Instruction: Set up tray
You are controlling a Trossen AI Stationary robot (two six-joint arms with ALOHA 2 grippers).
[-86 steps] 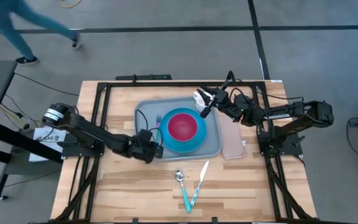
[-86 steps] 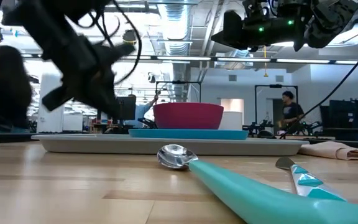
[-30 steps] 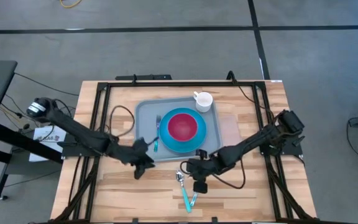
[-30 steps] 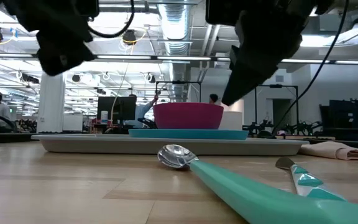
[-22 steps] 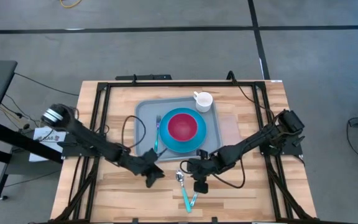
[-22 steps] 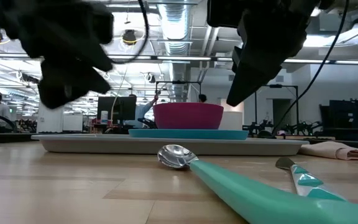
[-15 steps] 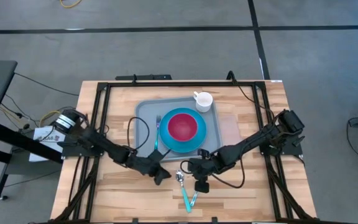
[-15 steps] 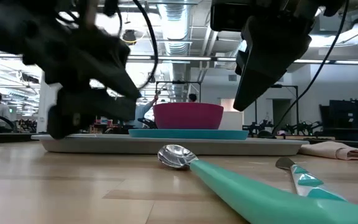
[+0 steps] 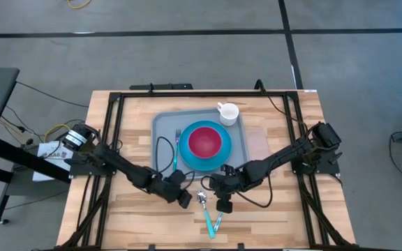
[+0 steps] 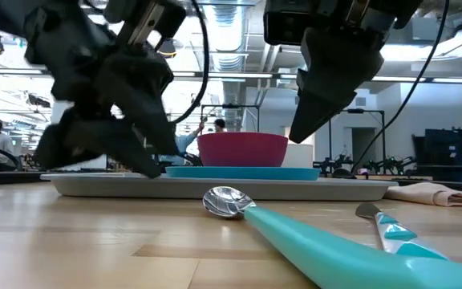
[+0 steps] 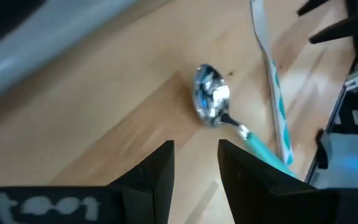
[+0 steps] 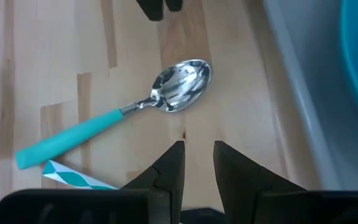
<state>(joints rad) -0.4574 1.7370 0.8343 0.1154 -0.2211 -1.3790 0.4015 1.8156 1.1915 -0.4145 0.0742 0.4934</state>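
Note:
The grey-blue tray (image 9: 160,125) lies mid-table and carries a blue plate (image 9: 223,159), a red bowl (image 9: 204,141), a white cup (image 9: 227,111) and a fork (image 9: 176,145). On the wood near the tray's front edge lies a teal-handled spoon (image 9: 202,200), its bowl (image 11: 211,99) toward the tray. A knife (image 11: 271,81) lies beside it. My left gripper (image 9: 185,199) hovers just left of the spoon's bowl, open (image 11: 196,162) and holding nothing. My right gripper (image 9: 220,204) hovers just right of the spoon, open by a narrow gap (image 12: 199,158) and holding nothing.
A beige napkin (image 9: 260,150) lies flat on the table right of the tray. The spoon's handle (image 12: 73,138) and the knife's striped handle end (image 12: 73,175) meet toward the near edge. Bare wood stretches left and right of the cutlery.
My left gripper has swung from beside the tray's left front corner toward the table's right and near edge, rolling, and now sits close to the spoon's bowl. The right arm has moved down from beside the cup to the spoon. Nothing on the table has moved.

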